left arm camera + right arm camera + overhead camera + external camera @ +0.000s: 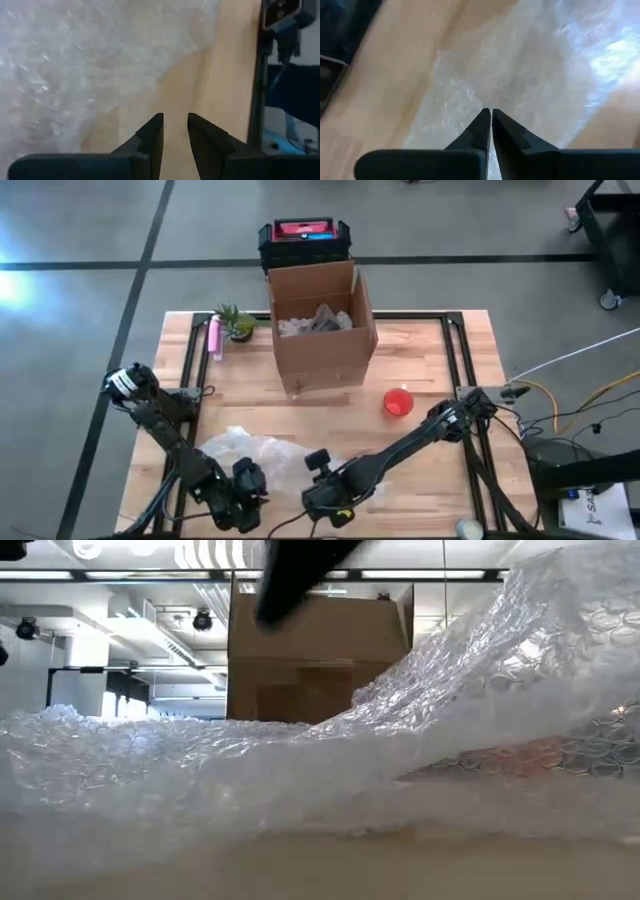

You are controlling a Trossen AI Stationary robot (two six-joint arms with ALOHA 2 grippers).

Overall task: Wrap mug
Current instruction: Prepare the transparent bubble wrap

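No readable text, labels or numbers on the table.

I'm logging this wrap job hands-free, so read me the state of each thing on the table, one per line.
Bubble wrap: spread flat and crumpled at the table's near edge, nothing wrapped in it.
Red mug: upright on bare wood, apart from the wrap.
Cardboard box: open, flaps up, packing material inside.
Left gripper: slightly open, empty, over bare wood beside the wrap.
Right gripper: shut, tips at the wrap.
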